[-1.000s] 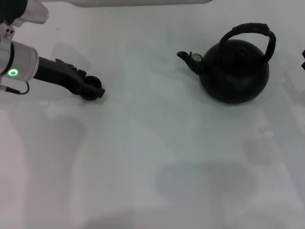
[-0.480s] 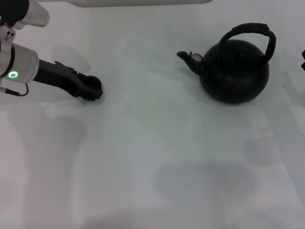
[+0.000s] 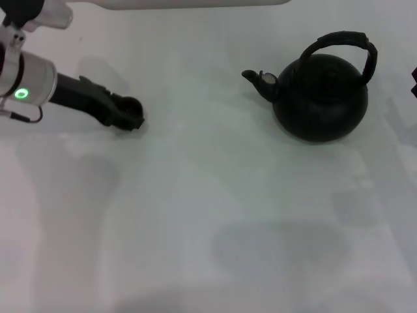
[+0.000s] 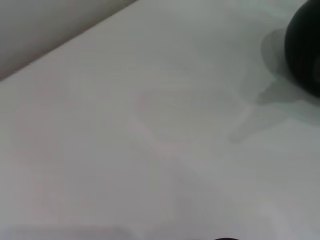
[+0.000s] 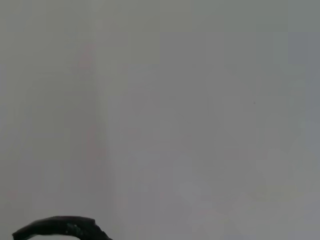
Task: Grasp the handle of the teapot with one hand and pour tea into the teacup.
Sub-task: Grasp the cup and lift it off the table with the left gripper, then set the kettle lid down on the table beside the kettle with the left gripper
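Teapot (image 3: 320,98) sits upright on the white table (image 3: 208,215), far right area of the head view. Spout (image 3: 255,79) points toward the robot's left. The handle (image 3: 344,44) arches over the top of the pot, nothing touching it.

Left gripper (image 3: 130,117) is at the far left of the table, low over the surface, arm coming in from the left edge with a green indicator light (image 3: 21,94) on the wrist. A small round black shape sits right at the gripper tip; probably the teacup (image 3: 132,108), but it merges with the black fingers, so can't tell whether the fingers are around it or just beside it. Can't tell if the left gripper is open or closed.

Left gripper and teapot are well apart, bare table between them.

Left wrist view: mostly bare table, with a dark round edge of the teapot (image 4: 305,55) at the frame border and its shadow beside it. Own fingers not shown.

Right gripper: only a sliver of black at the right edge of the head view, too little to identify. Right wrist view shows the table and the top arc of the handle (image 5: 60,227) at the frame edge. Right gripper state not visible.
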